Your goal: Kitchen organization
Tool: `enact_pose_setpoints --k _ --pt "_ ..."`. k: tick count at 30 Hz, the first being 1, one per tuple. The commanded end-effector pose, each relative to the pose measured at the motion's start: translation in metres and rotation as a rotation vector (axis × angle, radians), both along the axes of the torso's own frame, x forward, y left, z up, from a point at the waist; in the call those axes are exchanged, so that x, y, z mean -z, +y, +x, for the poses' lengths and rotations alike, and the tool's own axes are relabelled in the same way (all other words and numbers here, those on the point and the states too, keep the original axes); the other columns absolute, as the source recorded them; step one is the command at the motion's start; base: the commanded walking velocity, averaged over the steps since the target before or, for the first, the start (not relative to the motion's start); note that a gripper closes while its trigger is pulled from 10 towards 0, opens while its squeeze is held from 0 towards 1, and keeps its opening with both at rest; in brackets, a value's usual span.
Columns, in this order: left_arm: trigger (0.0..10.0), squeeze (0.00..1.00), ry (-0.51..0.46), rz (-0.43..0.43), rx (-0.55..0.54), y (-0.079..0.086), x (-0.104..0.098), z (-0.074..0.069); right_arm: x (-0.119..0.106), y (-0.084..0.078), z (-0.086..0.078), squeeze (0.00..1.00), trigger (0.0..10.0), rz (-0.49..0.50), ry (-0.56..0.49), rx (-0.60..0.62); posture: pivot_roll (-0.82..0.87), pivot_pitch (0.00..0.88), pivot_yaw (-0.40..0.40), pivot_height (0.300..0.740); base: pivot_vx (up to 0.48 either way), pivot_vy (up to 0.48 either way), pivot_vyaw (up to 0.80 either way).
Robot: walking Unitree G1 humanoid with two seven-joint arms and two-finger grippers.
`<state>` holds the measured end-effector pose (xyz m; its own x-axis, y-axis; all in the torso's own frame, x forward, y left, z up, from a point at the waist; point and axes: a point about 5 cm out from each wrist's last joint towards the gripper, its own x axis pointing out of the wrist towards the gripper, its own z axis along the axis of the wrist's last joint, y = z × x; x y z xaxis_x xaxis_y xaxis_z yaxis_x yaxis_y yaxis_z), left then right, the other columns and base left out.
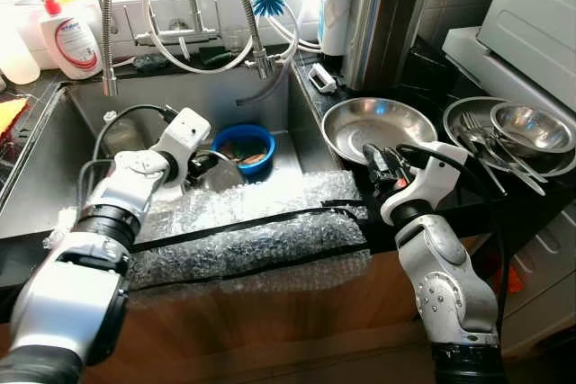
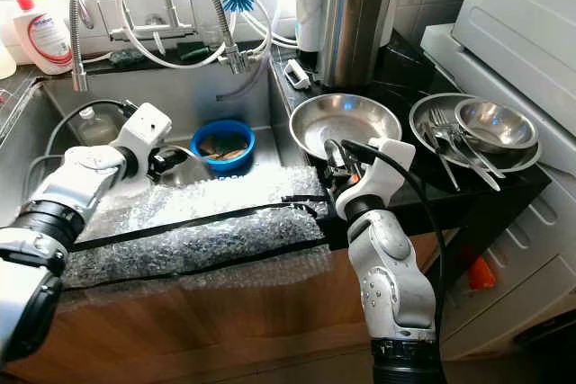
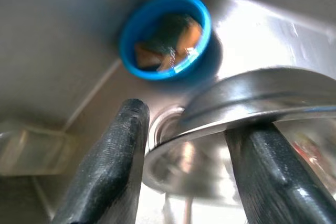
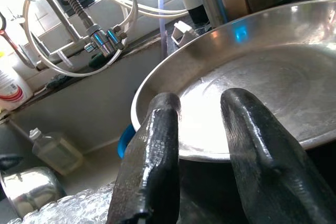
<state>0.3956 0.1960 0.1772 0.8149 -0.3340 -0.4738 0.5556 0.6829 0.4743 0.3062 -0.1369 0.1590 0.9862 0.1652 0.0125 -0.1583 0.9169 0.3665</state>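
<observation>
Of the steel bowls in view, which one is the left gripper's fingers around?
The steel bowl down in the sink, its rim between the left gripper's fingers. The wide bowl and the small bowl sit on the counter.

Strong daylight pours in from behind the faucet [image 1: 184, 20], washing out the tiled wall there – the soap bottle [image 1: 70, 38] nearly blends into it. Glare flashes off the steel pan [image 1: 378, 128] and the bubble wrap [image 1: 252, 231]. The sink [image 1: 54, 150] walls sit in softer shade. The left wrist view is blurred behind the black fingers [image 3: 105, 166] and the near steel rim
</observation>
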Motion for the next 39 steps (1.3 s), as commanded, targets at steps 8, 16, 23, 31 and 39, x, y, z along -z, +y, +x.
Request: enact_pose_setpoints --k 8,16,23,31,39 --pt "10.0 0.00 0.107 0.144 0.207 -0.007 -0.006 0.000 0.000 0.005 0.003 0.00 10.0 0.002 0.003 -0.036 -0.04 0.000 0.028 0.740 0.000 0.000 0.00" --pt "10.0 0.00 0.198 0.137 0.295 -0.013 0.006 -0.006 -0.001 0.004 0.002 0.00 10.0 -0.004 -0.005 -0.049 -0.05 0.000 0.026 0.740 0.000 0.000 0.00" --pt "10.0 0.00 -0.144 -0.134 0.139 0.000 -0.034 0.006 -0.004 0.001 0.001 0.00 10.0 0.000 -0.030 -0.016 -0.06 0.000 0.033 0.740 0.000 0.000 0.00" --pt "10.0 0.00 -0.585 -0.465 -0.098 0.041 -0.045 -0.022 -0.011 -0.008 -0.002 0.00 10.0 -0.049 -0.098 0.052 -0.05 0.000 0.019 0.740 0.000 0.000 0.00" --pt "10.0 0.00 -0.780 -0.539 -0.300 0.049 -0.026 -0.076 -0.013 -0.021 -0.006 0.00 10.0 -0.080 -0.132 0.156 -0.05 0.000 0.011 0.740 0.000 0.000 0.00"
